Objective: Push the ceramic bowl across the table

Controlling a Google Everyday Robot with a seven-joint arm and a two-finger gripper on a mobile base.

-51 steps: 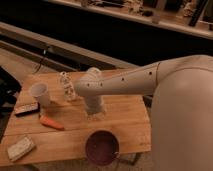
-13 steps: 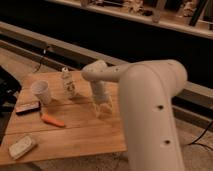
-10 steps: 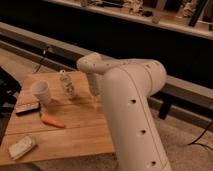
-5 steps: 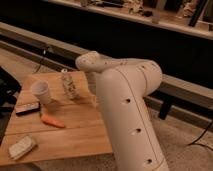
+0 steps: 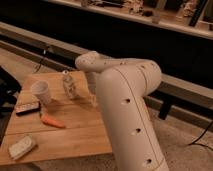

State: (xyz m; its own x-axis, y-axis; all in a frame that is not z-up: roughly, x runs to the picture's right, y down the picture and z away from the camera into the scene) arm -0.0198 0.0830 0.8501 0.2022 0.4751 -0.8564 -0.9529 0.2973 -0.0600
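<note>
1. The robot's white arm (image 5: 127, 100) fills the centre and right of your frame, running from the lower right up to a rounded joint at upper centre, where it bends down toward the wooden worktop (image 5: 75, 132).
2. The worktop, of light-brown planks, takes up the lower left of the frame. Its right-hand part is covered from your view by the arm.
3. The ceramic bowl shows nowhere in the frame, so you cannot tell where it sits. No part of it lies on the uncovered planks.
4. The pincer (image 5: 93, 99) hangs at the end of the arm, just left of frame centre and low over the rear part of the worktop. It is just right of a clear bottle (image 5: 70, 88). Whether it is open or closed, you cannot tell.
5. A white cup (image 5: 41, 92) stands upright near the worktop's upper left corner, left of the bottle and apart from it.
6. The clear bottle stands upright between the cup and the pincer.
7. A pale block (image 5: 22, 147) lies at the lower left corner of the worktop.
8. An orange carrot (image 5: 52, 121) lies flat below the cup, toward the middle of the planks.
9. A dark flat bar (image 5: 27, 107) lies at the left edge, just below and left of the cup.
</note>
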